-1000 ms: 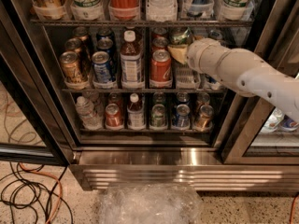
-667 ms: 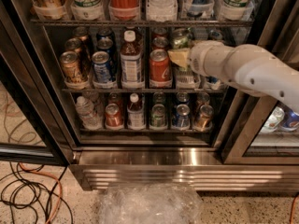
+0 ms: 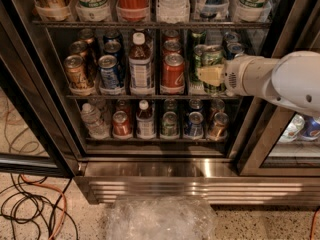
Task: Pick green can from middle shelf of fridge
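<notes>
Plastic film (image 3: 160, 218), crumpled and cloudy, lies nearest on the speckled floor, with dark and orange cables (image 3: 30, 209) looped at left. Behind it is the fridge (image 3: 200, 181): ribbed stainless base, dark frame, door open.

White smooth-shelled arm (image 3: 280, 79) enters from the right. Gripper (image 3: 211, 76) is at front right of the middle shelf (image 3: 115, 97), its pale face flat across the green can (image 3: 214, 59) at mid-height. The far side is hidden, so a clasp on the can looks likely, not certain.

Green can is roughly upright, with a silver rim and thin glossy wall. It stands just beside a red can (image 3: 173, 73) on its left, with more cans close behind.

Step in hand, as I judge it, is drawing the can out. Hold firm without crushing, since thin aluminium dents. Lift just clear of the shelf's front lip, then pull straight out, keeping off the red can.
</notes>
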Controlling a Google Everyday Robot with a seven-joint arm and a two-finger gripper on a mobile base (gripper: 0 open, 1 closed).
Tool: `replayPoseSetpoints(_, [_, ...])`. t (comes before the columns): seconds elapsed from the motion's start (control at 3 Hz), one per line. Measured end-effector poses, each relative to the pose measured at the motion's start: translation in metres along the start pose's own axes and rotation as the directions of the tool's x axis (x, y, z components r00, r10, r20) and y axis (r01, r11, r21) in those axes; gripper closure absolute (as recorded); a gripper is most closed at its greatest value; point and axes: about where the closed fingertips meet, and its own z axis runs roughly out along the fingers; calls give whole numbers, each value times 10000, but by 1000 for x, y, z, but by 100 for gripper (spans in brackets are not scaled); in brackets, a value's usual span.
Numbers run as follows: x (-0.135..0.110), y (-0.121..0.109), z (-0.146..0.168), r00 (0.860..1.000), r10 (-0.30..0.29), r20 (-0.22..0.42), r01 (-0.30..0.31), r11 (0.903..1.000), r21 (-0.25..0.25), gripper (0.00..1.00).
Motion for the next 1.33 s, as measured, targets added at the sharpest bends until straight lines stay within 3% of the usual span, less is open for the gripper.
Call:
replayPoseSetpoints(0.33, [0,0,0,10000,0,0,0,10000,0,100])
replayPoseSetpoints(0.67, [-3,18,2,9996,228,135,-217,9969,-757,100])
replayPoseSetpoints(1.0, [-6,52,-11,9950,925,387,-800,9648,-2506,100])
replayPoseSetpoints(1.33, [-13,76,-33,9909,1238,526,-963,9262,-3646,100])
